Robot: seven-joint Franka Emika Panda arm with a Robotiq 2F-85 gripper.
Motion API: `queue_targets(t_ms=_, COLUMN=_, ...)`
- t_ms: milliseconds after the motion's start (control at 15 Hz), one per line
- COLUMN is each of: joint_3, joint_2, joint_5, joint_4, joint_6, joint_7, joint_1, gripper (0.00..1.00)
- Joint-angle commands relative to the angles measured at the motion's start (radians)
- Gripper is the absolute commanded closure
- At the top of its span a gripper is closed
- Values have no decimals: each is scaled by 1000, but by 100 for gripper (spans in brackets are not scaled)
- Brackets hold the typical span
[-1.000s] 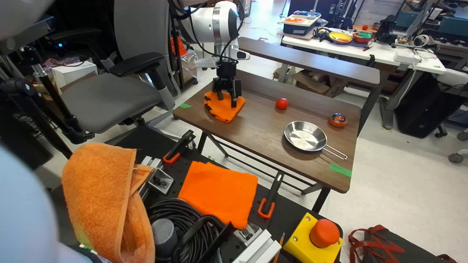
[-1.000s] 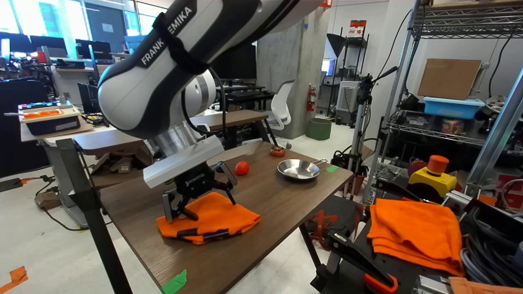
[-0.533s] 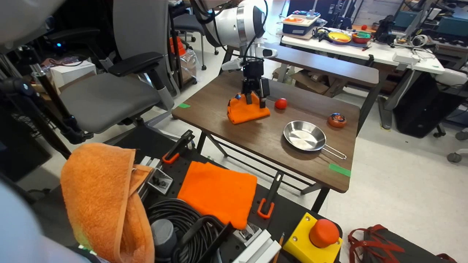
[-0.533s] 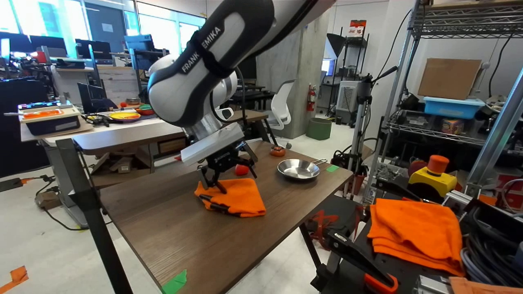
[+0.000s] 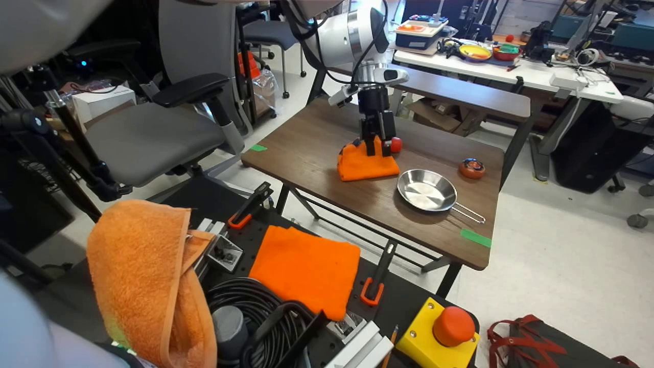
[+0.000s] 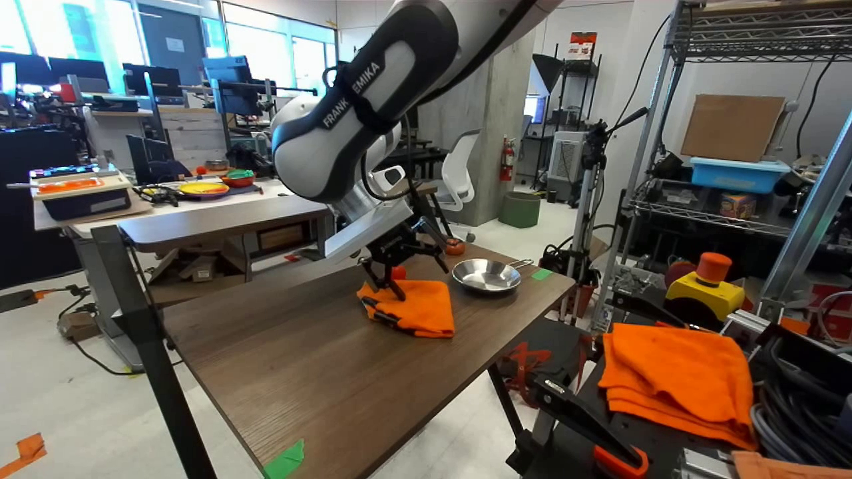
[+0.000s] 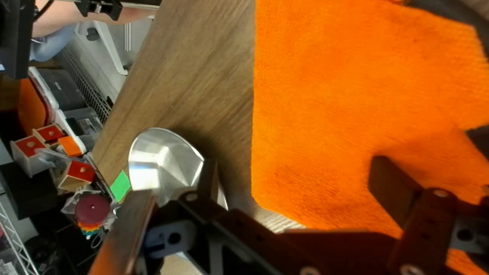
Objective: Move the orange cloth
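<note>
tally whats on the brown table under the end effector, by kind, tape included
Orange cloth: 1
Metal pan: 1
Round objects, one red, one orange with a dark top: 2
Green tape pieces: 2
Total: 6

Grey office chair (image 5: 153, 133) beside desk (image 6: 286, 359). Pale floor (image 5: 552, 235) below desk. Concrete pillar (image 6: 502, 120), white chair (image 6: 460, 166) beyond desk. Bright windows (image 6: 258, 48) far beyond desk. Metal shelving (image 6: 765, 43) apart from desk.
</note>
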Motion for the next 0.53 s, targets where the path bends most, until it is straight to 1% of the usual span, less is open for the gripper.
queue_targets(t_ms=0, joint_3=6, joint_2=-35, joint_5=-21, joint_4=-32, joint_6=-31, joint_7=-24, joint_1=42, gripper=0)
queue_targets(t_ms=133, joint_3=22, joint_2=-105, joint_5=-17, joint_4=-104, joint_6=23, joint_7=-64, joint_1=65, gripper=0)
queue_targets(t_ms=267, joint_3=49, joint_2=-227, joint_5=20, joint_4=-212, joint_6=88, joint_7=-86, joint_1=76, gripper=0)
queue_targets(t_ms=333, joint_3=48, joint_2=-77, joint_5=-20, joint_4=-50, joint_6=24, joint_7=-45, joint_1=54, gripper=0)
queue_targets(t_ms=400, joint_3=57, joint_2=-109, joint_5=-23, joint_4=-69, joint_6=24, joint_7=-44, joint_1=61, gripper=0)
queue_targets(t_ms=467, joint_3=60, joint_2=-115, joint_5=-23, joint_4=-69, joint_6=20, joint_7=-43, joint_1=61, gripper=0)
